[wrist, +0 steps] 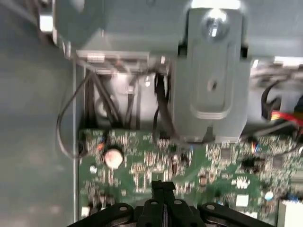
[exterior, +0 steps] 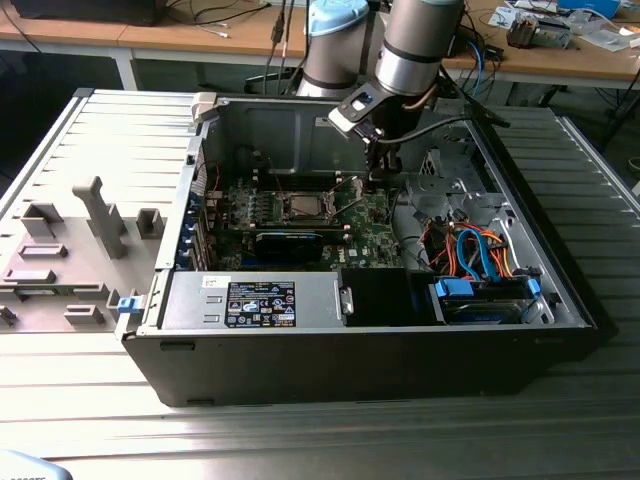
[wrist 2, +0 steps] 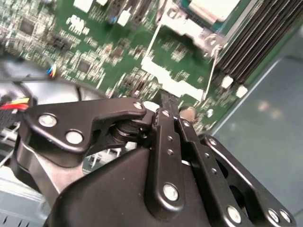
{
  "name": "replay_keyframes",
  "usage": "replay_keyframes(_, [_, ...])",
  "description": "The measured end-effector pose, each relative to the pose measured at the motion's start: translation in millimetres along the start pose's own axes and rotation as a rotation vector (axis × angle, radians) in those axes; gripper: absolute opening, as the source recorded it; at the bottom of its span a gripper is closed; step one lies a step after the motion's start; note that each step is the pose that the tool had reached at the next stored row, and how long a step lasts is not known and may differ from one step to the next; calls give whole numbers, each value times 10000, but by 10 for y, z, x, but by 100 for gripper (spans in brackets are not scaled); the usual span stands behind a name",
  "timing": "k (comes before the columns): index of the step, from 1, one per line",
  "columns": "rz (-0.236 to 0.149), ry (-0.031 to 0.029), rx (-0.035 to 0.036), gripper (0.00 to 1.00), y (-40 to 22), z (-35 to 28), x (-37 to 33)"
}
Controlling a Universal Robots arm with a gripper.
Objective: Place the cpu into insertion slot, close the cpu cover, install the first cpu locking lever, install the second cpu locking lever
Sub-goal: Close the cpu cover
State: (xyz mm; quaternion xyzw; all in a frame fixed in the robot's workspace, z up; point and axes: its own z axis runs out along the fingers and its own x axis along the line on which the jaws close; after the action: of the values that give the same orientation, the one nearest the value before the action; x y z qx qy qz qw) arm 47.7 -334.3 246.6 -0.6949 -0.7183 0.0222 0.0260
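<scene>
Sitting in the insertion slot (wrist 2: 196,28), the cpu (wrist 2: 210,7) is showing us its pale shiny face. We are seeing the cpu cover (wrist 2: 165,81) lying open just beside the slot, and the green board (wrist 2: 94,56) is peeking through its square window. A thin wire lever (wrist 2: 211,71) is running along one side of the cover. The jaws are hanging over the board right by the open cover's edge, apart from the cpu. In both wrist views we are seeing the jaws pressed together, with nothing between them that we can make out. In the exterior view the arm (exterior: 410,50) is reaching down into the open computer case (exterior: 400,340), and its tip is hovering near the slot, on the exterior view's right of it. Orange and blue wires (exterior: 470,250) are curling inside the case, further to the exterior view's right. The case is resting on a ribbed metal table (exterior: 300,440). A grey plastic holder (exterior: 70,250) is lying on the table, on the exterior view's left of the case.
</scene>
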Motion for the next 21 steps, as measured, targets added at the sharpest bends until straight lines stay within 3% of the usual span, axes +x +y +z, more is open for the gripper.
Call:
replay_keyframes(14, [-5, 48, -113, 11, -633, 47, 22])
replay_keyframes(16, [-6, 66, -131, 11, -746, 56, 25])
replay_keyframes(21, [-6, 74, -153, 11, -992, 131, 33])
